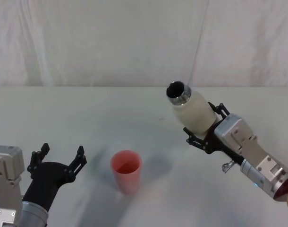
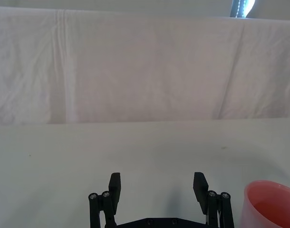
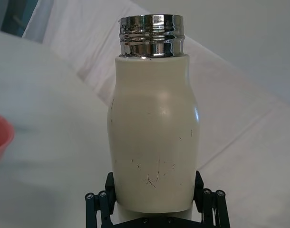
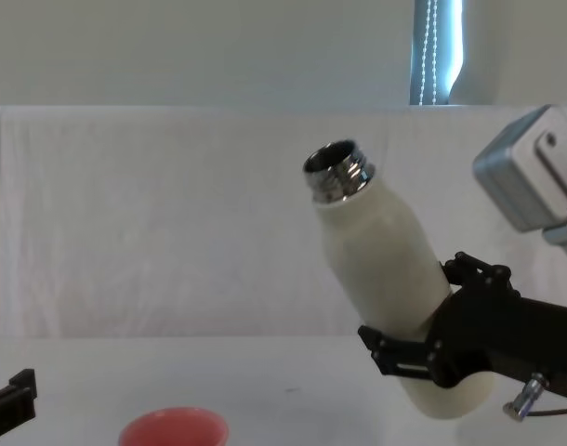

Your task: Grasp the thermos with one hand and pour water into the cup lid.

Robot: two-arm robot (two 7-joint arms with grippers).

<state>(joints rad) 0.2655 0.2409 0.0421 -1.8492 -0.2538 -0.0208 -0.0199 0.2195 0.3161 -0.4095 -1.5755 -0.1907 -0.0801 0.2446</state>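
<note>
The thermos [image 1: 192, 110] is being held aloft, tilted, pinched low by the right gripper [image 1: 205, 128], right of the cup [image 1: 126, 170] lid. Its neck should be centred over the rim before further tipping. The left gripper [image 1: 59, 158] is resting spread.

The head view looks steeply down on the table [image 1: 87, 109]. The chest view sits low, facing forward across it to the white backdrop [image 4: 153, 214]. Each wrist view looks out closely over its own fingers. The thermos [image 1: 193, 111] appears in three views, the cup lid apparently in all four.
</note>
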